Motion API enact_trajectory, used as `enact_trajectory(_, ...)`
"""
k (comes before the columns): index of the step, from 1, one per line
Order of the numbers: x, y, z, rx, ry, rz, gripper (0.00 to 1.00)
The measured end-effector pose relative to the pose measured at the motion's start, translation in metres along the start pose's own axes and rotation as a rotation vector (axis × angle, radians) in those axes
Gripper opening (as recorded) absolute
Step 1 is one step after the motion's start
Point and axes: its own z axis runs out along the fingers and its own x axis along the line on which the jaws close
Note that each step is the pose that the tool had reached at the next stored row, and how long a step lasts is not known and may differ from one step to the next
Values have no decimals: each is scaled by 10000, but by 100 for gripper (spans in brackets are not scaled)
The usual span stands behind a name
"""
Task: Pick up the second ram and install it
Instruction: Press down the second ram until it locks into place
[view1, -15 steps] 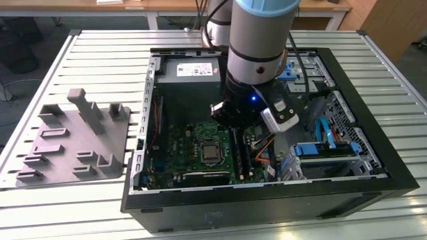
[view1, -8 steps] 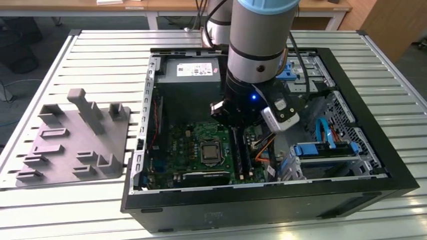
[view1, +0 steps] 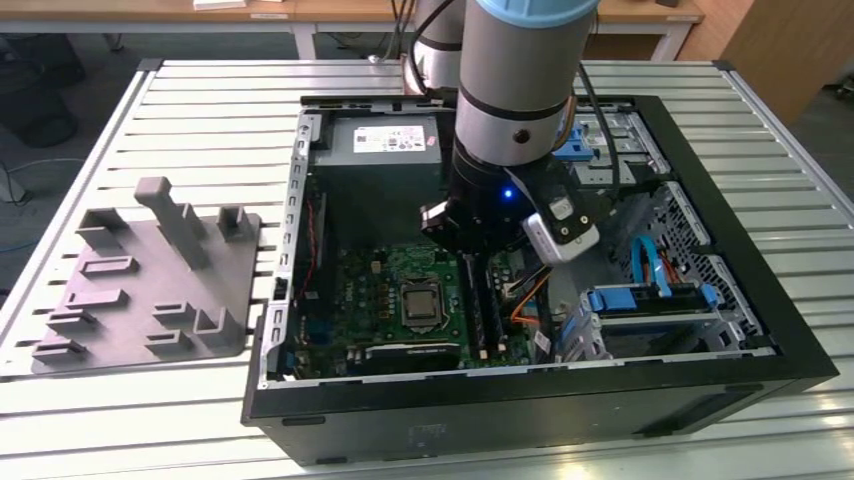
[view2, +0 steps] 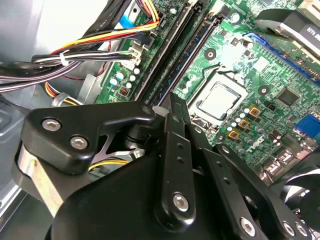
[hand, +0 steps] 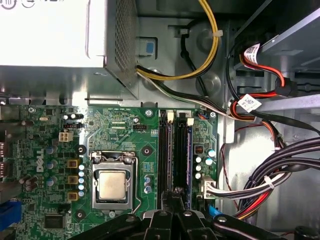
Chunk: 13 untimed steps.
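Note:
Two slim dark sticks stand on edge side by side in the motherboard's memory slots. The second ram is the one whose end lies right under my fingertips; in the exterior view it is a long dark strip beside the processor socket. My gripper is low inside the computer case with its black fingers pressed together. Nothing is held between them. Whether the tips touch the ram I cannot tell.
The open black computer case lies on a slatted table. A grey moulded block sits at the exterior view's left. Cable bundles and a silver power supply crowd the slots. The processor socket is close by.

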Motion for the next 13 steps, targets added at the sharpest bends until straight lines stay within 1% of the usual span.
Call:
enact_trajectory(3,0,0,3,0,0,0,10)
enact_trajectory(5,0,5,35,3,4,-2,10)
enact_trajectory(7,1,29,70,4,8,0,10)
enact_trajectory(9,2,67,107,2,7,0,10)
enact_trajectory(11,2,129,144,1,8,-1,10)
enact_trajectory(13,3,197,178,-18,7,0,10)
